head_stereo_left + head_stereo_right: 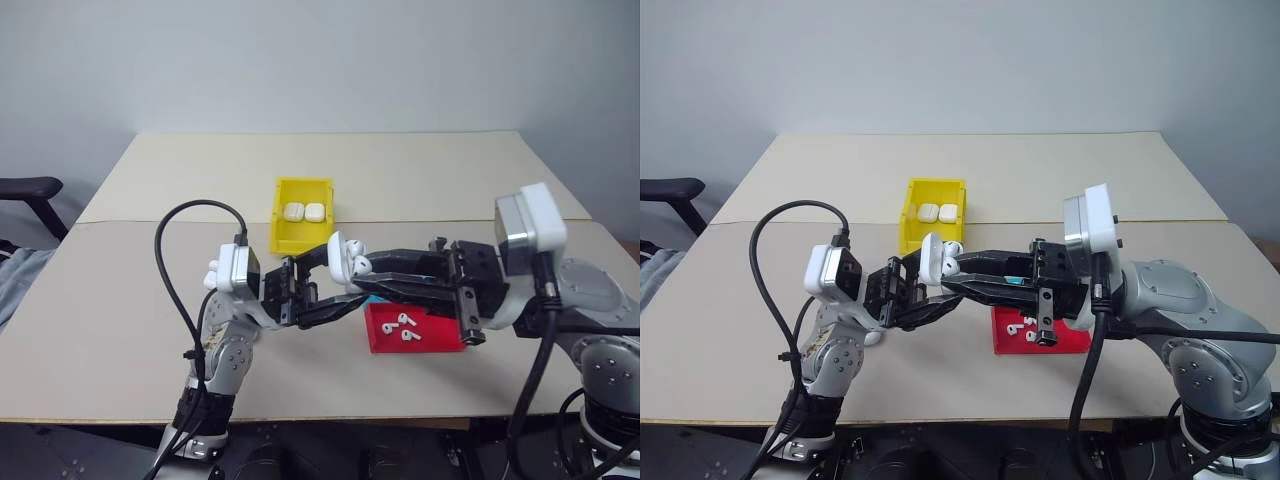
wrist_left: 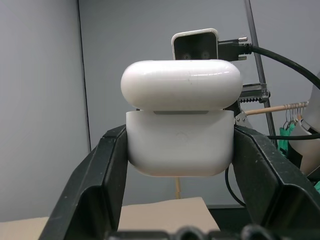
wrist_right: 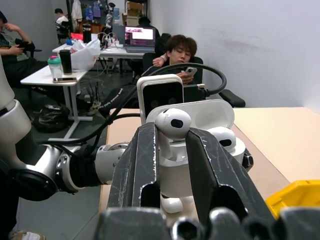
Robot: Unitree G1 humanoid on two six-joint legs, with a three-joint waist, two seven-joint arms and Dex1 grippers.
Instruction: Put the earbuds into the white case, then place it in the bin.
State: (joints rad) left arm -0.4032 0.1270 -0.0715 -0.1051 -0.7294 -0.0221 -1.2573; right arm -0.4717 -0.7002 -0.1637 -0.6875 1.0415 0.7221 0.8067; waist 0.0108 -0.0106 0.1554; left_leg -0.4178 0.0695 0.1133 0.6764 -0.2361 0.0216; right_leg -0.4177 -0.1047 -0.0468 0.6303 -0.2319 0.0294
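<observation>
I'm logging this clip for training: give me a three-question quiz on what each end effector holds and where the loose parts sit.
1. True or false: the left end effector grips the white case with its lid open.
2. What is the right end effector pinching? A) an earbud B) a cable C) a closed case
3. How many closed cases lie in the yellow bin, and how many loose earbuds in the red tray?

Key
1. True.
2. A: an earbud, held right at the open case.
3. Two cases; three earbuds.
</observation>
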